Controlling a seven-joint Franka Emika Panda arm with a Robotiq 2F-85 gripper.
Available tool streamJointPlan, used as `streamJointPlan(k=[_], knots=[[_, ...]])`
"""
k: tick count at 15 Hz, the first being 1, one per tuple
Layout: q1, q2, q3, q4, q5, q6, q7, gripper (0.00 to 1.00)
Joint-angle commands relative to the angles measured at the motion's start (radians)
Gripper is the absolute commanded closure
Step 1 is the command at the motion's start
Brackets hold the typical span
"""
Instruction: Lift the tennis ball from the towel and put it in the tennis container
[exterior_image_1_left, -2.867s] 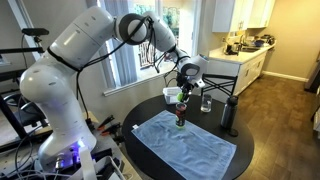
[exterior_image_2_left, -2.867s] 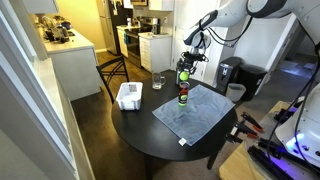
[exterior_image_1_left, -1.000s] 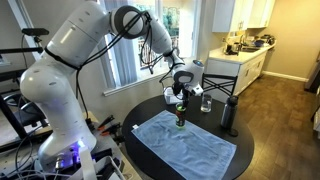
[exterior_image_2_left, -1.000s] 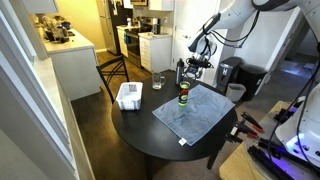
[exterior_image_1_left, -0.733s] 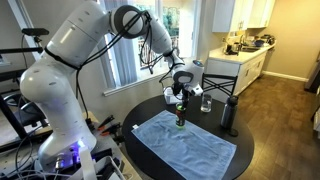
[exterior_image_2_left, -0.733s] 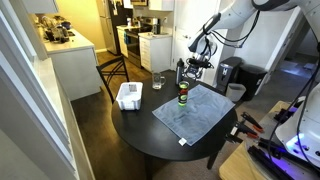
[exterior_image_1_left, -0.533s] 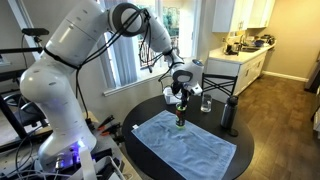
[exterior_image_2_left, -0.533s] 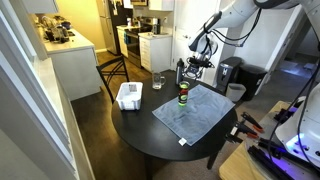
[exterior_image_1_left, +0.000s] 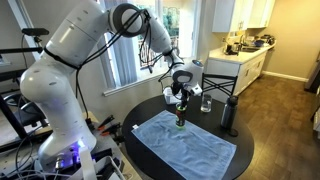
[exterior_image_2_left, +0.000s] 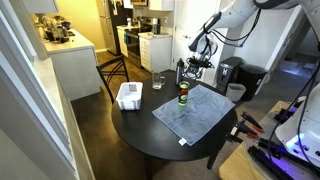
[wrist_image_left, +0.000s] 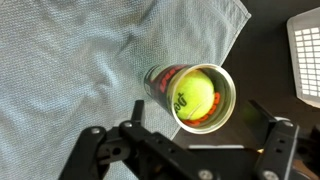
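The tennis ball (wrist_image_left: 196, 94) lies inside the tennis container (wrist_image_left: 160, 78), a clear tube with a red band, seen from straight above in the wrist view. The container (exterior_image_1_left: 181, 118) (exterior_image_2_left: 184, 98) stands upright at the edge of the light blue-grey towel (exterior_image_1_left: 188, 146) (exterior_image_2_left: 195, 113) (wrist_image_left: 70, 65). My gripper (exterior_image_1_left: 181, 97) (exterior_image_2_left: 187, 72) (wrist_image_left: 207, 122) hangs a little above the tube's mouth, open, with nothing between its fingers (wrist_image_left: 136, 112).
The round black table (exterior_image_2_left: 140, 128) also carries a white tub (exterior_image_2_left: 129, 96) (wrist_image_left: 306, 55), a drinking glass (exterior_image_2_left: 158, 80) (exterior_image_1_left: 206, 102) and a dark bottle (exterior_image_1_left: 229, 115). Kitchen counters and a chair stand behind the table.
About three seconds ago the gripper was higher, over the tube, with the ball seemingly at its fingers. It has since lowered slightly. Over the last second nothing moved.
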Motion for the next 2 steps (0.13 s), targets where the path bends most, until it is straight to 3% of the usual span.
streamJointPlan(k=[1,2], knots=[[0.005,0.001,-0.006,0.003,0.004,-0.004,-0.002,0.00],[0.005,0.001,-0.006,0.003,0.004,-0.004,-0.002,0.00]])
